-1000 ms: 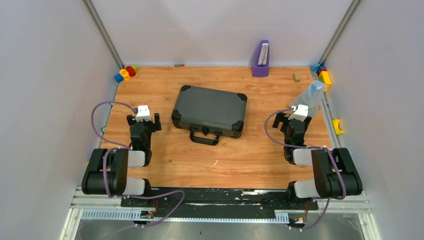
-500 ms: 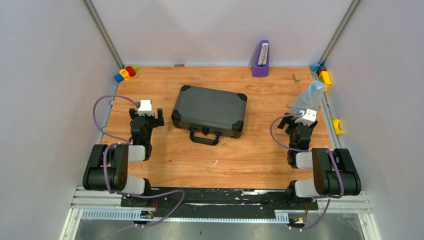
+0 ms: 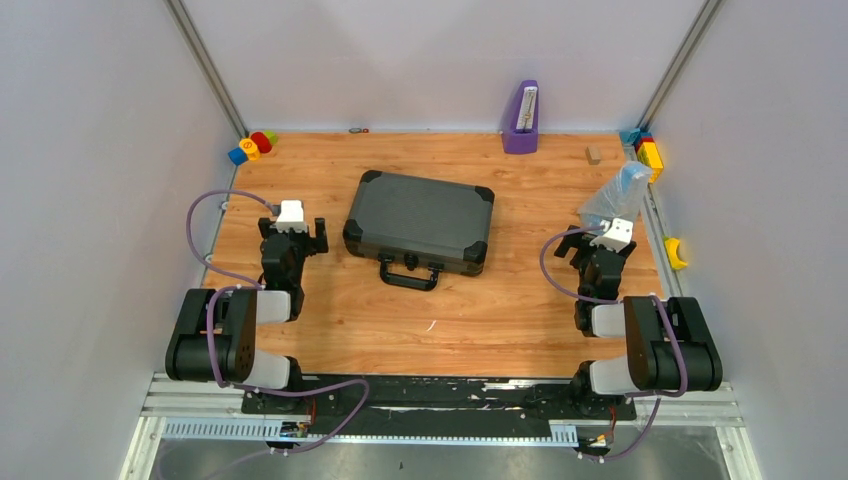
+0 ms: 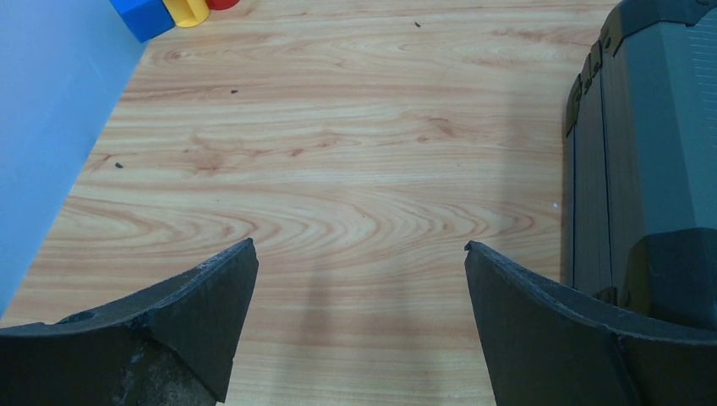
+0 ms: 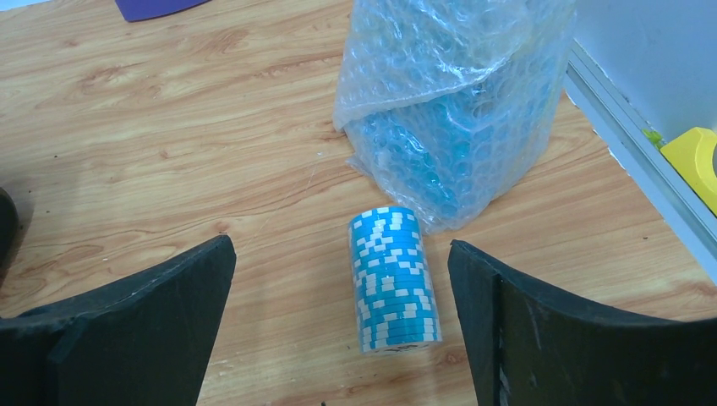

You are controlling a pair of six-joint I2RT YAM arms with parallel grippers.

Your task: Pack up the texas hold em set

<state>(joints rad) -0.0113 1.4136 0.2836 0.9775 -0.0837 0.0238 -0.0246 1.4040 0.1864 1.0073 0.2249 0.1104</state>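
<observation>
The black hard case lies shut in the middle of the table, handle toward me; its left side shows in the left wrist view. My left gripper is open and empty just left of the case, with bare wood between its fingers. My right gripper is open at the right side. A short roll of blue-and-white poker chips lies on its side between its fingers, nearer the right one, untouched. A bubble-wrap bag with blue contents stands just behind the roll.
A purple metronome-like object stands at the back. Toy blocks sit in the back left corner and along the right rail. A small wooden block lies at the back right, and a yellow piece beyond the right edge.
Over the last second my right gripper moved right and toward me, away from the case. My left gripper shifted slightly forward. Both have stayed still for the last half second.
</observation>
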